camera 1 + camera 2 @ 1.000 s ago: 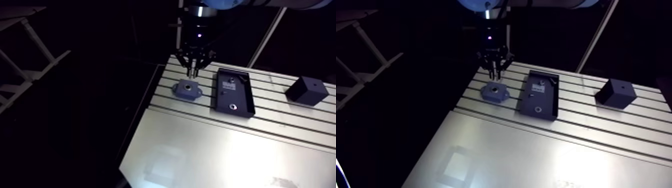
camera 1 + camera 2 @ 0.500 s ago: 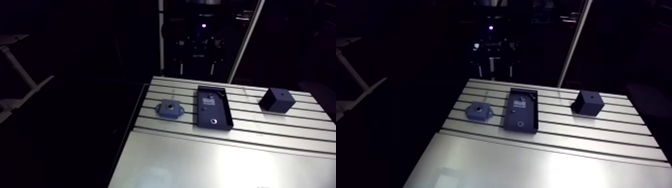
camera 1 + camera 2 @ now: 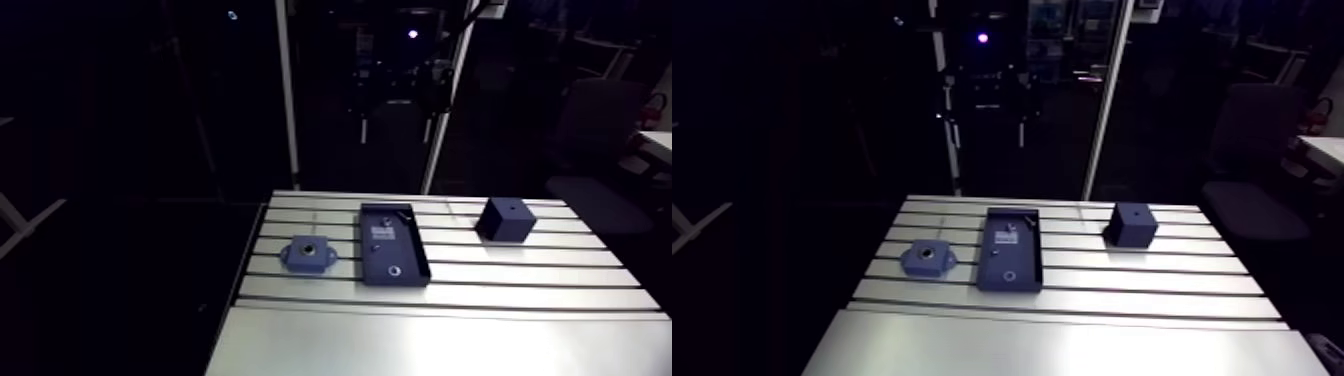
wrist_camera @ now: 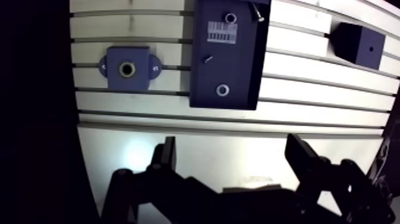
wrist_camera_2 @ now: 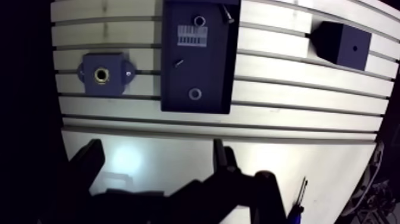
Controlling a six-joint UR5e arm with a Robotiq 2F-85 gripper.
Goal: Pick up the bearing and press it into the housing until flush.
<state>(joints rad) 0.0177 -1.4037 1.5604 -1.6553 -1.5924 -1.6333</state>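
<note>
- Arm view: blue plastic housing block with two rounded ears [image 3: 307, 253], flat on the slotted aluminium table [image 3: 450, 330], bore facing up, long axis through the ears and along the slots.
- Just beside it but apart, a dark rectangular open tray [image 3: 393, 257], long axis across the slots; farther along and well apart, a black cube [image 3: 506, 219] with a small hole on top.
- Inside the tray, a small silver ring [image 3: 394, 270] lying flat near the end towards the camera; hard to tell whether this is the bearing.
- Wrist view: a brass-coloured ring [image 4: 127, 69] seated in the housing block's bore.
- At the tray's far end, a white barcode label [image 4: 221, 33], a second ring [image 4: 230, 18] and a dark screw [image 4: 257, 12]; mid-tray, a smaller screw [image 4: 208, 59].
- Black two-finger gripper [image 4: 232, 146] released, fingers spread wide over bare table, grasping nothing.
- Housing block ahead of the gripper and out beyond one finger; tray straight ahead, silver ring at its nearer end, well apart from the fingertips.
</note>
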